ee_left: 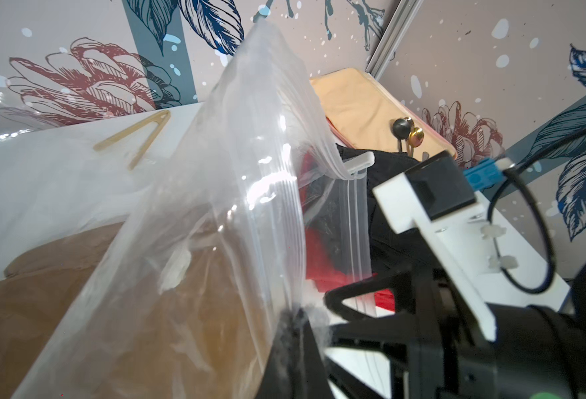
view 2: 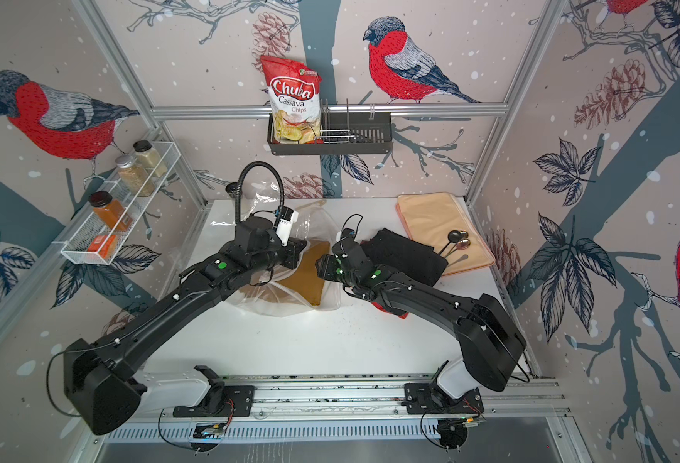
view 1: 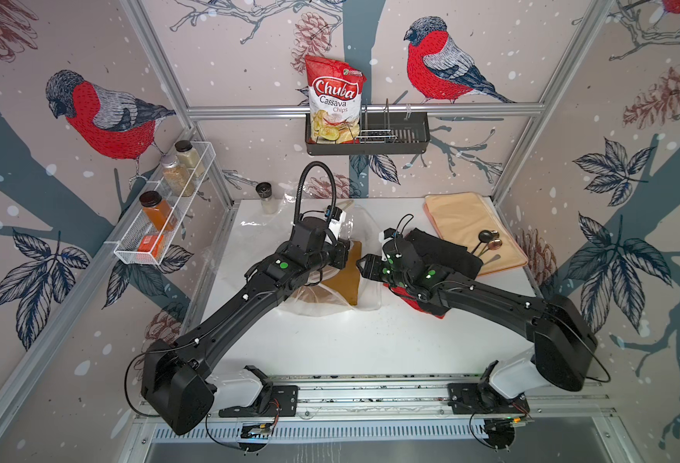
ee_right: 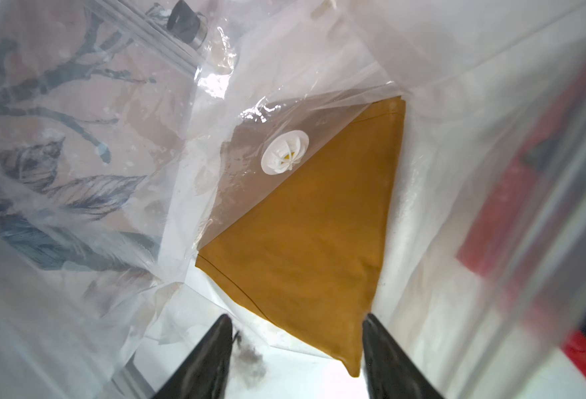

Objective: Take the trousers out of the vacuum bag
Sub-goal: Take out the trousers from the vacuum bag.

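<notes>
The smooth white table (view 1: 370,340) carries the vacuum bag (view 1: 370,296), clear crinkly film with its mouth lifted. Inside lie the mustard-brown trousers (ee_right: 312,241), a matte folded wedge. The black trousers (view 1: 442,248) and red trousers (view 1: 412,308) lie folded just outside the bag. The left gripper (ee_left: 296,319) is clamped tight on a glossy fold of the film. The right gripper (ee_right: 300,345) sits in the bag's mouth, its tapered fingers spread and gripping nothing, with the wedge's corner between them. A round ribbed valve disc (ee_right: 285,152) sits above the cloth.

The vacuum bag (ee_left: 232,207) is clear, glossy, crinkled plastic; its valve disc (ee_right: 284,155) is white moulded plastic. The mustard-brown trousers (ee_right: 312,241) are smooth matt cloth, the black trousers (view 1: 442,248) matt too.
</notes>
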You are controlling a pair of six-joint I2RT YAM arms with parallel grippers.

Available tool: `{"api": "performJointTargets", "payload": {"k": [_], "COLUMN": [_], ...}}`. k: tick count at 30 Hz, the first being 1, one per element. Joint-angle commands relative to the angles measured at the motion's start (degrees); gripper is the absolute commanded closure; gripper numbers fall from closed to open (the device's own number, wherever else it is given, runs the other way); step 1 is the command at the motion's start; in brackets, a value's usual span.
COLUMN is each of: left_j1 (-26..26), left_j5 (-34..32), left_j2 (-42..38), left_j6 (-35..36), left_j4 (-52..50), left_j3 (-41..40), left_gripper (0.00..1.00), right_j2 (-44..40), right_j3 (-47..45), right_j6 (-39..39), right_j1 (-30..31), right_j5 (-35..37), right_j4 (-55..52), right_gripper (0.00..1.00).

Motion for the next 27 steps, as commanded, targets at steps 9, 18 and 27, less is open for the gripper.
{"api": "performJointTargets", "payload": {"k": [9,18,27], "left_j1": [-4.61,-6.02,-6.0], "left_j5": [4.28,-0.33,-4.42], "left_j2": [6.79,7.09,7.11], "left_j6": [-2.57,-2.06,-1.71], "left_j4": [7.24,5.8,7.01], "left_j3": [4.84,6.26,4.34], "left_gripper": [1.0,1.0,1.0], "right_j2": [8.84,17.09,19.89], "right_j3": [1.67,1.22,0.18], "right_j6": [6.56,10.07,10.47], "right_j1": [2.52,0.08,-2.95], "right_j5": [4.0,3.22,-0.04], "right_j4": [5.35,9.23,13.29], "right_gripper": [0.38,0.36,0.36]}}
